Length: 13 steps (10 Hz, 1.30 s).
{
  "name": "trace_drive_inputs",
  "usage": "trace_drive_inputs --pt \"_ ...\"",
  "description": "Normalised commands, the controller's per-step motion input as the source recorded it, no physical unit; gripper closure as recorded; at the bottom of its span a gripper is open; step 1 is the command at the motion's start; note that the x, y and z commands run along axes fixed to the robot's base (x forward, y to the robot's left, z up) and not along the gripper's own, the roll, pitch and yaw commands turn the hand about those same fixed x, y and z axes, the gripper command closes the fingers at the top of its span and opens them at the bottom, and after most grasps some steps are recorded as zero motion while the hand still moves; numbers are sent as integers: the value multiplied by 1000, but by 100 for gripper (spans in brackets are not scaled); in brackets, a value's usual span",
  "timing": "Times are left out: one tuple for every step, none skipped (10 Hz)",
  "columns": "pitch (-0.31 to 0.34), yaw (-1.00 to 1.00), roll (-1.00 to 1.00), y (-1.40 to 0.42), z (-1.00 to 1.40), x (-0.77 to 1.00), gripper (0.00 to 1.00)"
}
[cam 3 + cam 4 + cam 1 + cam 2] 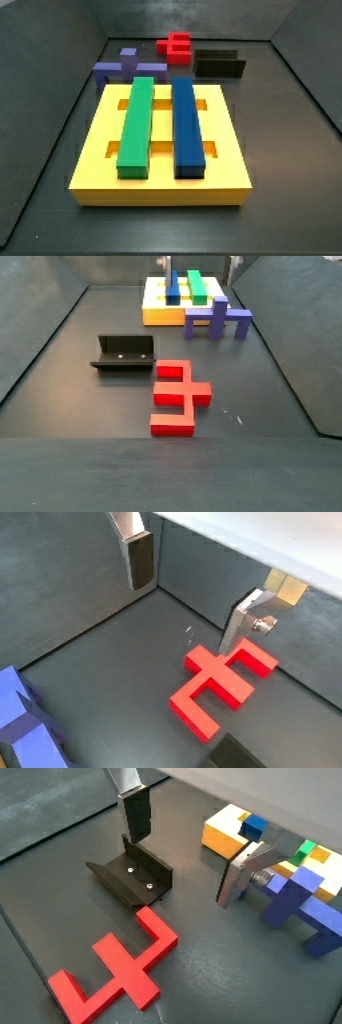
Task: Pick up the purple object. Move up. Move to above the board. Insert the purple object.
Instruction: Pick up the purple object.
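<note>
Purple object (302, 903) on the floor beside the board (163, 313), gripper (187, 853) apart, empty, near it

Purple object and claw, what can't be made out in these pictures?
- Claw: not in one side view, only its fingertips in the other; wrist views show its fingers apart with nothing between.
- Purple object: cut by the frame edge in both wrist views.
- Board: slot for the piece not discernible; green bar and blue bar cover it.

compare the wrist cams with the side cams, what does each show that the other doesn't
Only the wrist views: the gripper up close, open and empty, between the fixture and the purple object. Only the side views: the whole yellow board with its green bar and blue bar. Both: red piece, fixture, purple object.
</note>
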Motion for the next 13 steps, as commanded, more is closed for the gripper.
trace_drive_inputs --pt "0 0 0 -26 -43 0 0" --pt "-50 6 0 -237 -103 -23 0" --pt "-57 51 0 -369 -6 -183 0" --pt "-60 69 10 -409 -9 -186 0" --pt "-24 -97 -124 231 -314 -100 0" --pt "-13 -163 -181 537 -434 -97 0" --pt "0 0 -29 -126 -229 -91 0" --pt "-4 120 169 -831 -26 -174 0" --pt "-20 111 180 -869 -31 -223 0" --pt "-30 134 174 -863 -51 -234 0" --pt "-26 123 197 -849 0 -214 0" --pt "-34 143 196 -823 0 -269 0" --pt "-36 154 166 -734 -14 -289 0"
